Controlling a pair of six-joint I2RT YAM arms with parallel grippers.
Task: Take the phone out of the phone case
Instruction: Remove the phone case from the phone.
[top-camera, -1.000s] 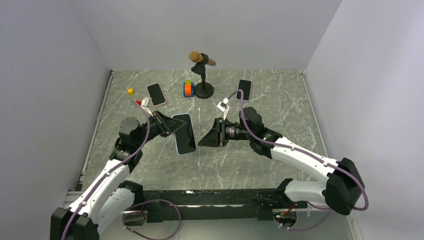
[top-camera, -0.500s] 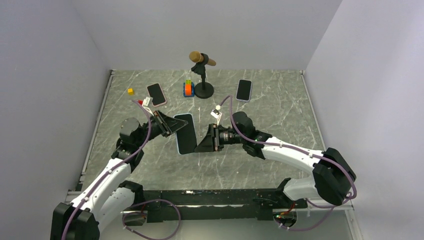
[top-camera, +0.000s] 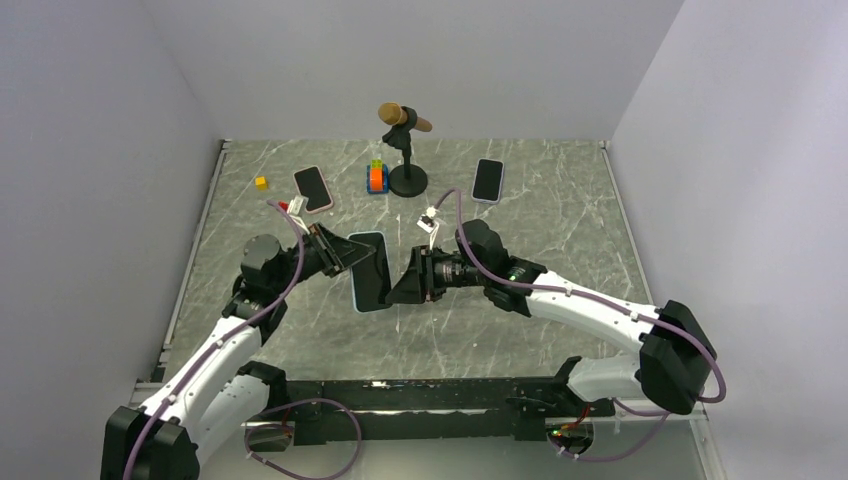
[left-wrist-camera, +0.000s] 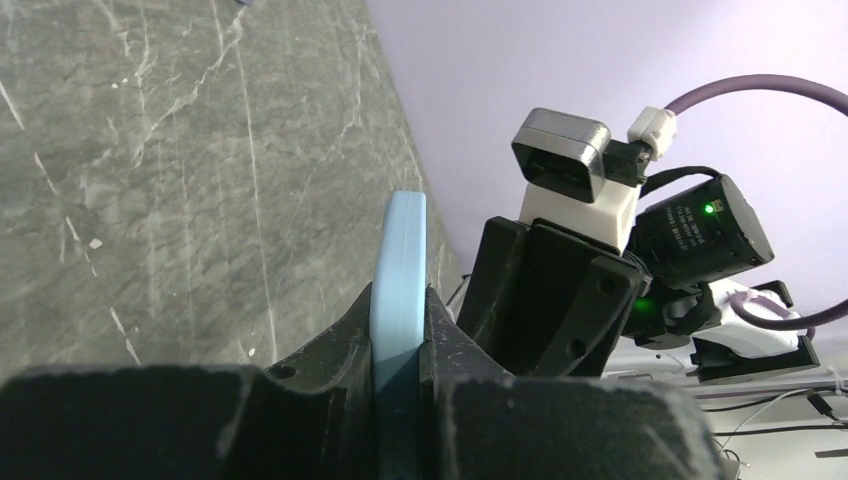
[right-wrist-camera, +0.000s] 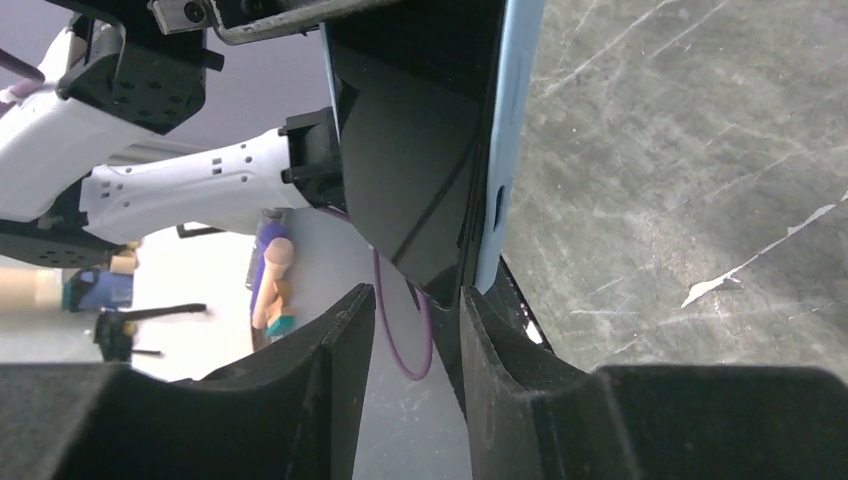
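The phone (top-camera: 371, 268), black screen up in a light blue case (left-wrist-camera: 399, 262), is held above the table. My left gripper (top-camera: 347, 254) is shut on the case's left edge; in the left wrist view the case edge sits clamped between both fingers. My right gripper (top-camera: 403, 286) is open at the phone's right edge. In the right wrist view the phone's dark screen (right-wrist-camera: 410, 150) and the blue case rim (right-wrist-camera: 508, 140) reach down between the open fingers (right-wrist-camera: 340, 340), close against the right-hand finger. I cannot tell whether it touches.
A microphone on a round black stand (top-camera: 406, 150) is at the back centre. An orange and blue block stack (top-camera: 376, 178) stands beside it. A pink-cased phone (top-camera: 313, 188), another phone (top-camera: 488, 180), a yellow block (top-camera: 260, 183) and a red block (top-camera: 278, 205) lie on the marble table.
My right gripper has moved left to the phone's right edge, so the phone's corner now lies between its open fingers. The left gripper still holds the phone, shifted slightly.
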